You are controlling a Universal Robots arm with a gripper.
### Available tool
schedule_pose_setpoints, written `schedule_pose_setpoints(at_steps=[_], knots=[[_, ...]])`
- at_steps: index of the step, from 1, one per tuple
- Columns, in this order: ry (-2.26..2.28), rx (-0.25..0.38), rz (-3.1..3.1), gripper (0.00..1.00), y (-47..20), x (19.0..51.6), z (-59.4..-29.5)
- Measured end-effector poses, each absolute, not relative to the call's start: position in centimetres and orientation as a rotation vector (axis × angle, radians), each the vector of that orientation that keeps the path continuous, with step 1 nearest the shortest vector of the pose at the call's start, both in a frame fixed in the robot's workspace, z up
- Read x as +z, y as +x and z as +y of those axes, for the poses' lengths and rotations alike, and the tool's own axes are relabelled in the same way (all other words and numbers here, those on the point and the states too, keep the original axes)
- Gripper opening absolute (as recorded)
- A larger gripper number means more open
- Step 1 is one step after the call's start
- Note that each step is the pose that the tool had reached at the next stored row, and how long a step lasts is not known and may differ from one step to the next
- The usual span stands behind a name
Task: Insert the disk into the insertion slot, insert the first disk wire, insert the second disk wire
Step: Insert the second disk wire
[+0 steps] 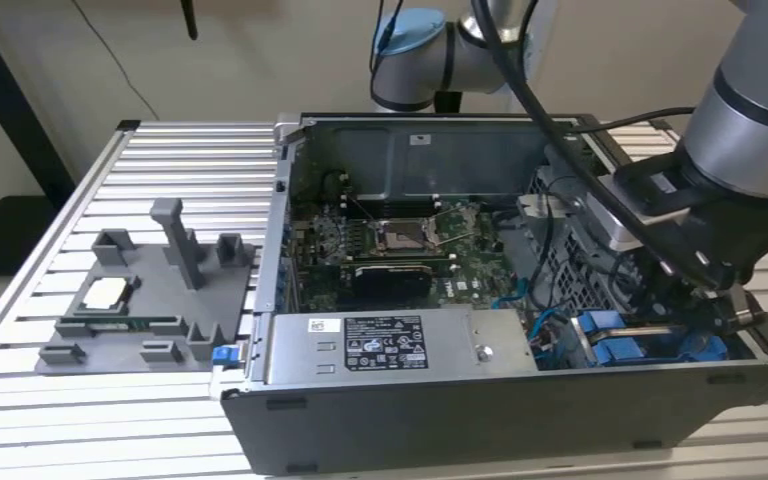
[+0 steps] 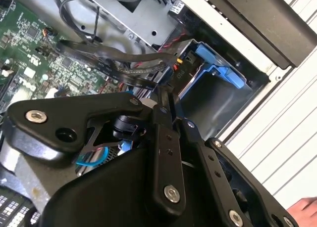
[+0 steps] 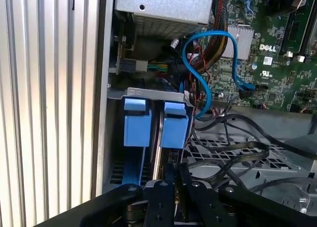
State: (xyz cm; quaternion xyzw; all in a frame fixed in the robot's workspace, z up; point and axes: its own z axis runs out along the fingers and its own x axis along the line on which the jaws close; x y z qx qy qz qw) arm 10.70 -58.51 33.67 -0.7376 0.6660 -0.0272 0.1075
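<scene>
Open computer case (image 1: 518, 420) is lying on a slatted metal table (image 1: 184, 170), side panel off. Motherboard (image 1: 404, 245) is showing in the middle, grey labelled power-supply box (image 1: 391, 345) sitting at its 6 o'clock. Robot arm (image 1: 744, 130) is reaching down into the case at 3 o'clock of the board, its gripper (image 1: 704, 300) hanging just above blue plastic fittings (image 1: 624, 340) in the case's corner at 4 o'clock. Grey fixture tray (image 1: 144, 300) is resting on the table at 9 o'clock of the case, well apart from the arm.
</scene>
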Motion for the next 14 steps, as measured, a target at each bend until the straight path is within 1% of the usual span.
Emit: schedule_pose_setpoints(at_steps=[5, 6, 7, 14], knots=[[-2.171, -0.08, 1.96, 0.16, 10.7, 33.1, -58.5], [-2.171, -0.08, 1.96, 0.17, 10.7, 33.1, -58.5], [-2.171, -0.08, 1.96, 0.24, 10.7, 33.2, -58.5], [-2.171, -0.08, 1.961, 0.24, 10.7, 35.9, -58.5]])
